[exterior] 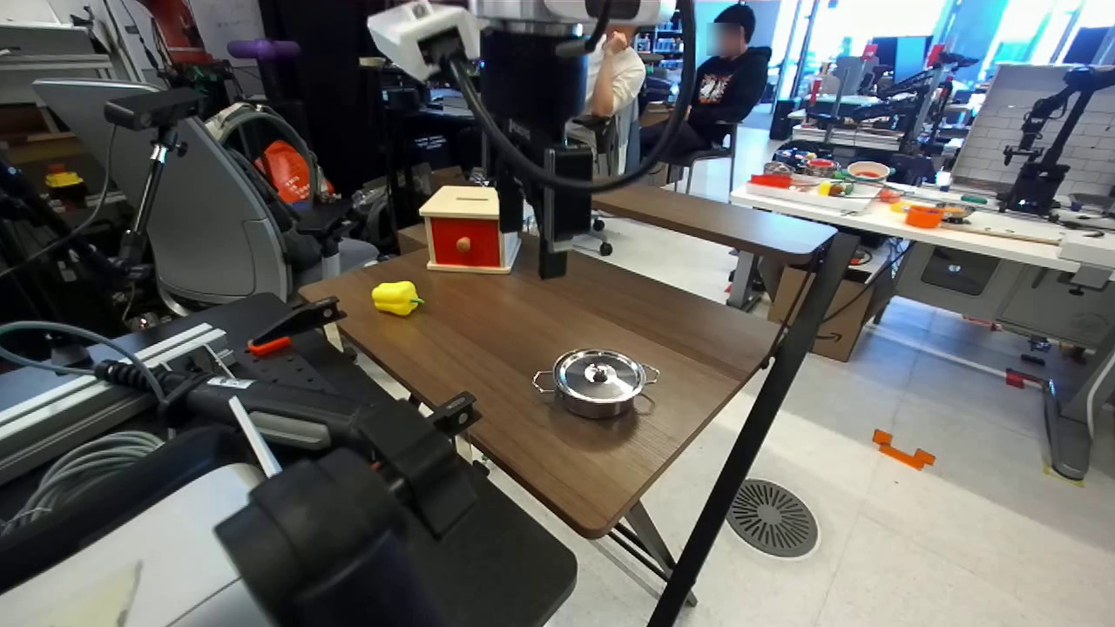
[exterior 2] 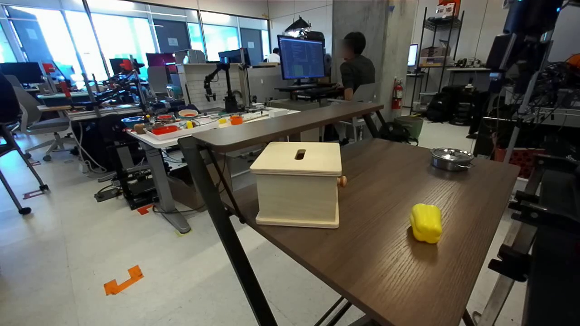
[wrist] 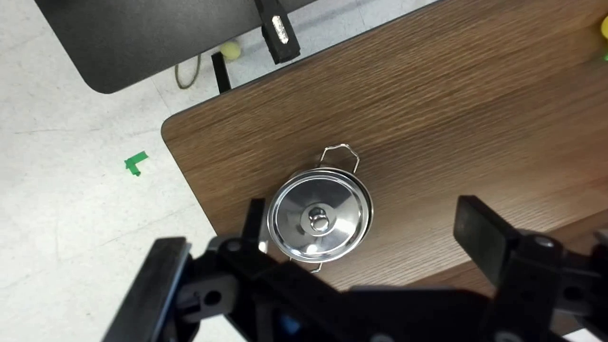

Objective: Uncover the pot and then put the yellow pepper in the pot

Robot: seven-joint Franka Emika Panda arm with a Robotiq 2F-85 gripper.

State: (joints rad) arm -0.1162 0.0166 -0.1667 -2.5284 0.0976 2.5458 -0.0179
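Pot (exterior: 598, 404), lid (exterior: 603, 373) on, stands near one edge of the worktop (exterior: 488, 326), pepper (exterior: 395, 298) toward the opposite edge; we have our gripper (wrist: 359, 223) wide apart above.

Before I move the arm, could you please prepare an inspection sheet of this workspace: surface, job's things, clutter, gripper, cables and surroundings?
Surface: brown table, with a raised shelf along one side.
Job's things: steel pot near a table corner, lid on it; yellow pepper lying on the table, outside the pot.
Clutter: wooden box with a red front, standing on the table.
Gripper: open, above the table; nothing seen in its grasp.
Cables: black cable, looping in front of the gripper in an exterior view.
Surroundings: person in black, seated; orange tape on the floor.
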